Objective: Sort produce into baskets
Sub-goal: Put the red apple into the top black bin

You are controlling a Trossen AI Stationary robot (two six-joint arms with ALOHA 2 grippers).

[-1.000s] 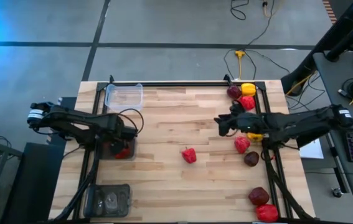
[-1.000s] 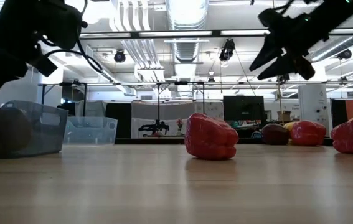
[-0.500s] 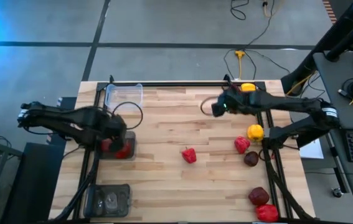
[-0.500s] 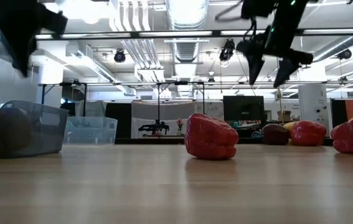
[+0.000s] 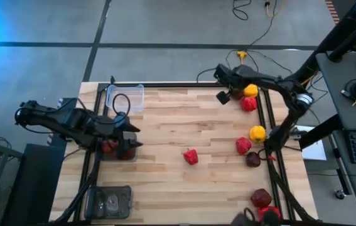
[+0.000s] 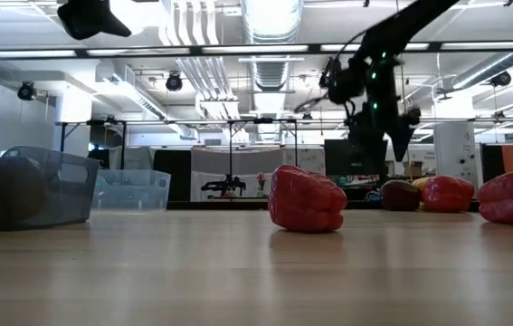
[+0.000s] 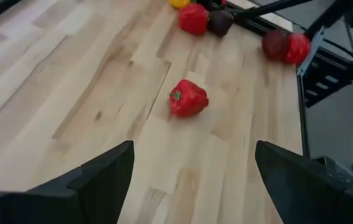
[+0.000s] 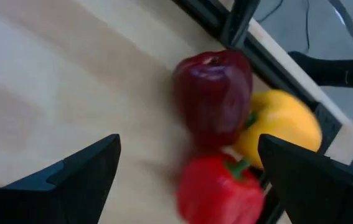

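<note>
I read the right gripper (image 5: 223,95) with fingers spread and empty above a cluster of three peppers, dark maroon (image 8: 214,98), yellow (image 8: 277,129) and bright red (image 8: 218,188). The left gripper (image 5: 127,137), also released, hangs over the smoky grey plastic tub (image 5: 129,154), well apart from the lone red pepper (image 5: 191,156) at mid-table.

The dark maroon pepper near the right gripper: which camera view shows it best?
The right wrist view: the dark maroon pepper sits near the middle of the frame, touching a yellow pepper and a red pepper. In the high view the right gripper mostly hides it; the low view doesn't show it clearly.
</note>
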